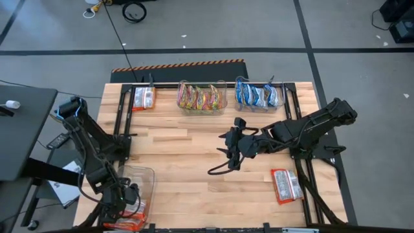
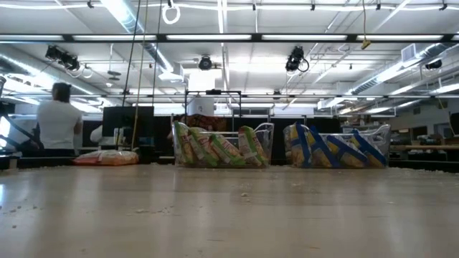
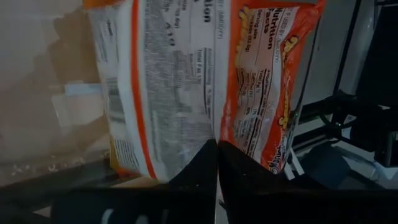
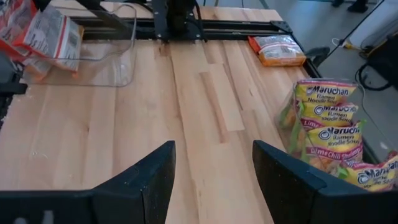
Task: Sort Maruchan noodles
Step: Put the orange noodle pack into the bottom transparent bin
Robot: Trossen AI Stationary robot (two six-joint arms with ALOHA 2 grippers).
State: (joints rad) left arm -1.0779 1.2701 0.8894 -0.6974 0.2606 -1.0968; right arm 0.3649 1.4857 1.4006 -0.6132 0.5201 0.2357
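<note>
From above, the wooden bench (image 1: 194, 168) carries three clear tubs: one (image 1: 202, 98) at the middle of the far edge packed with yellow-green packets (image 1: 200, 97), one (image 1: 259, 96) toward the far right corner packed with blue-and-white packets (image 1: 257, 95), and a third tub (image 1: 139, 188) at the near left corner. A red-orange packet (image 1: 143, 98) lies flat at the far left corner and another (image 1: 285, 185) lies near the right edge toward the near side. The left tool (image 1: 129, 204) hangs over the near-left tub, closed and empty, above red-orange packets that show at the near edge. The right tool (image 1: 231, 152) hovers over the middle of the bench, fingers spread and empty. At bench height, the yellow-green packets (image 2: 219, 149) and blue-and-white packets (image 2: 333, 150) stand upright in their tubs along the far edge, the flat red-orange packet (image 2: 106, 158) lies to one side of them, and a person (image 2: 59, 122) stands in the room beyond. Through the left wrist camera, the two dark fingers (image 3: 196, 171) meet, empty, in front of the packets in the tub, their printed backs facing the lens. Through the right wrist camera, the wide-apart fingers (image 4: 149, 177) frame bare wood; the yellow-green packets (image 4: 323, 124), the far-corner packet (image 4: 277, 50) and the near-left tub (image 4: 112, 56) all show, with the red-orange packets resting in that tub.
</note>
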